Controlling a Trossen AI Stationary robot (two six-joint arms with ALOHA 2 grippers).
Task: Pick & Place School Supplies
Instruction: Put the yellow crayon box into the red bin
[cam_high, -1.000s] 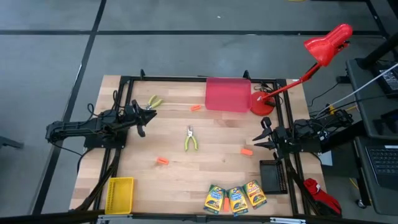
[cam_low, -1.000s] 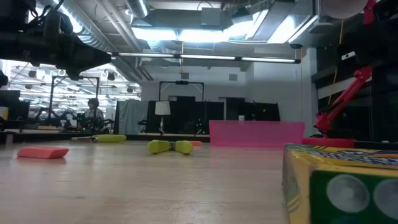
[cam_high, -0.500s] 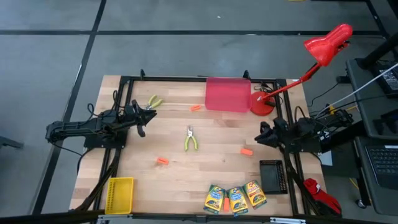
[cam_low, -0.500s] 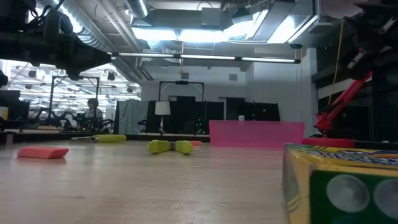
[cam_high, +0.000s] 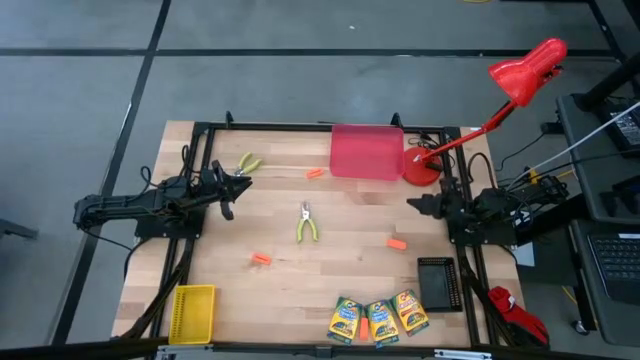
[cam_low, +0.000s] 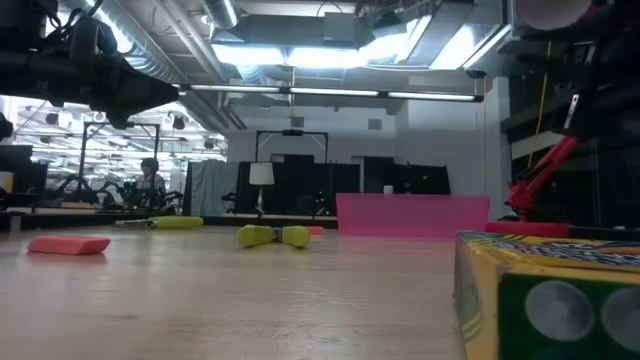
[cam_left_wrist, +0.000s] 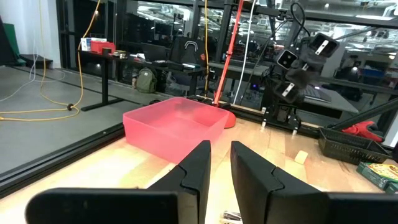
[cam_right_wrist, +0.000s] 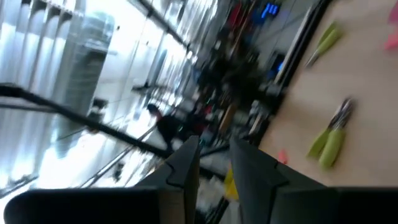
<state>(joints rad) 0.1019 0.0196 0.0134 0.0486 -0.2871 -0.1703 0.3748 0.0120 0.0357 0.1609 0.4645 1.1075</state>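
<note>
Three crayon boxes (cam_high: 380, 318) lie flat in a row at the table's near edge. One pair of pliers (cam_high: 307, 222) lies mid-table and another pair (cam_high: 247, 163) lies at the far left. Four orange sticks (cam_high: 315, 173) (cam_high: 261, 259) (cam_high: 397, 243) lie scattered on the wood. My left gripper (cam_high: 240, 183) hovers at the table's left side, pointing level toward the middle; its fingers (cam_left_wrist: 214, 168) stand a little open with nothing between them. My right gripper (cam_high: 412, 205) hovers at the right side, rolled over, its fingers (cam_right_wrist: 214, 163) also a little open with nothing between them.
A pink bin (cam_high: 367, 152) stands at the far edge, with a red desk lamp's base (cam_high: 420, 170) beside it. A yellow bin (cam_high: 193, 310) sits at the near left corner and a black bin (cam_high: 436, 283) at the near right. A black frame (cam_high: 300, 127) runs around the table.
My right gripper has rolled about its own pointing line while staying at the table's right side, and has tipped slightly upward. Its fingers keep the same gap. Nothing on the table has moved.
</note>
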